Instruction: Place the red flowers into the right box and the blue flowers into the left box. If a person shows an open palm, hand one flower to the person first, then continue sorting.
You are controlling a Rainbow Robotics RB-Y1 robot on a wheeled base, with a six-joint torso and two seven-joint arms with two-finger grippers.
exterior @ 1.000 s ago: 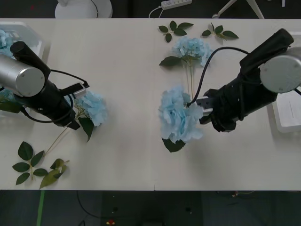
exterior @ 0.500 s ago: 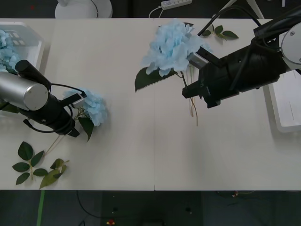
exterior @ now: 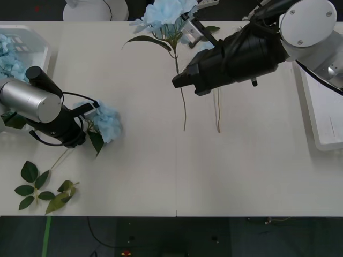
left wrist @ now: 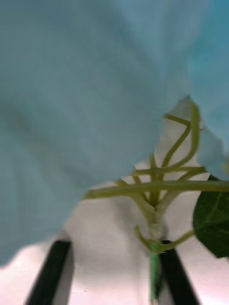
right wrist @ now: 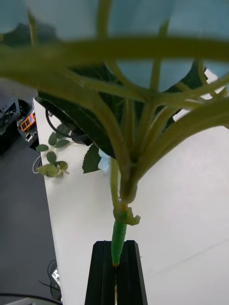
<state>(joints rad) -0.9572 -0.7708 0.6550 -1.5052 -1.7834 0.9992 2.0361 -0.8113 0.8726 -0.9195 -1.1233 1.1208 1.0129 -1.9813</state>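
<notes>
lifted blue flower is at the far edge, centre, its stalk clenched in my right gripper; thin pinch, so i reckon it could swing out. left gripper is spread round a second bloom at near left; may miss. left box holds blue heads; right box looks bare.

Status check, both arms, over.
Right gripper shut on raised blue flower. Left gripper open around second flower on table. Left box holds blooms.
</notes>
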